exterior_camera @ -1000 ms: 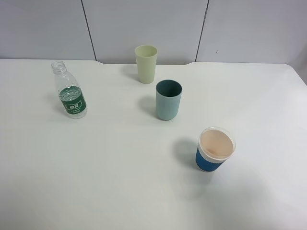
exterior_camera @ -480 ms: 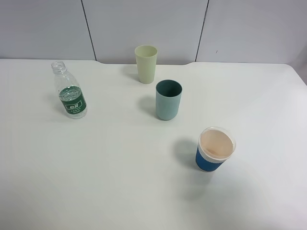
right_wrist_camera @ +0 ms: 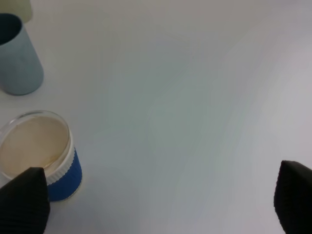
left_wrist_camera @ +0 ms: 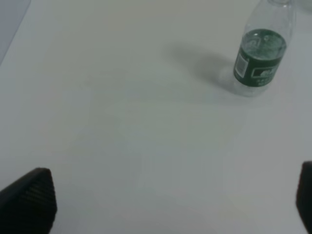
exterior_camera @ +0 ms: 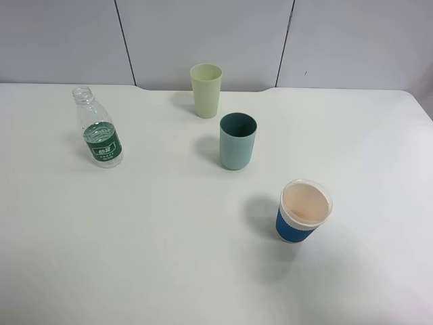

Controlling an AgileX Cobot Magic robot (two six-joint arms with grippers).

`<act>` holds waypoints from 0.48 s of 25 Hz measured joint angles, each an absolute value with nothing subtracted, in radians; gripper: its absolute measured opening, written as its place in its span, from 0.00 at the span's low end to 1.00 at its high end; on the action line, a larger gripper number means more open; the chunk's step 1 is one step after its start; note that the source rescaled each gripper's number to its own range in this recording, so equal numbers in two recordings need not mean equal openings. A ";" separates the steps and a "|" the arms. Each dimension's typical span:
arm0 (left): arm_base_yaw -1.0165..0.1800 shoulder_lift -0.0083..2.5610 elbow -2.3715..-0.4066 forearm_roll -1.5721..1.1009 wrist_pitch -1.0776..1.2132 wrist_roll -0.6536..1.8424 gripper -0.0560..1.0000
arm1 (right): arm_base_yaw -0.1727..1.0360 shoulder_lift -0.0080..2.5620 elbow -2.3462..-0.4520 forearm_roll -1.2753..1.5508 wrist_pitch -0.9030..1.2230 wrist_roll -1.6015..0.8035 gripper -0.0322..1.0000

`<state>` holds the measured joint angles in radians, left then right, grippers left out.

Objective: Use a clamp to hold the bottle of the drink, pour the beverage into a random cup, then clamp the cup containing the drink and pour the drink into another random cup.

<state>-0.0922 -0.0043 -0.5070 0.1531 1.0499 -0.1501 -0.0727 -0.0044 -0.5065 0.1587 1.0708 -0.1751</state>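
Bottle (exterior_camera: 99,132) stands uncapped and upright near the bench's (exterior_camera: 169,257) far left edge, well apart from the cups. Left gripper (left_wrist_camera: 170,200) and right gripper (right_wrist_camera: 161,204) both have their fingers spread wide, empty. Teal tumbler (exterior_camera: 237,141) sits mid-bench, pale yellow-green tumbler (exterior_camera: 206,89) just behind it. An off-centre squeeze on the thin, open bottle could tip it and spill its clear liquid.

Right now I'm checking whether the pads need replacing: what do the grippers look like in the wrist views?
Only the fingertips show. Both grippers have black fingers with a fine ribbed or cross-hatched texture, blunt rounded ends. No cables, markings or arm links are visible; the overhead view shows no arms.
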 joint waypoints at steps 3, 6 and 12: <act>-0.092 -0.004 -0.507 0.153 1.050 -0.150 1.00 | -0.073 -0.004 -0.506 0.150 1.070 -0.158 1.00; -0.092 -0.004 -0.507 0.153 1.050 -0.150 1.00 | -0.073 -0.004 -0.504 0.144 1.069 -0.149 1.00; -0.092 -0.004 -0.507 0.153 1.050 -0.150 1.00 | -0.073 -0.004 -0.504 0.143 1.069 -0.147 1.00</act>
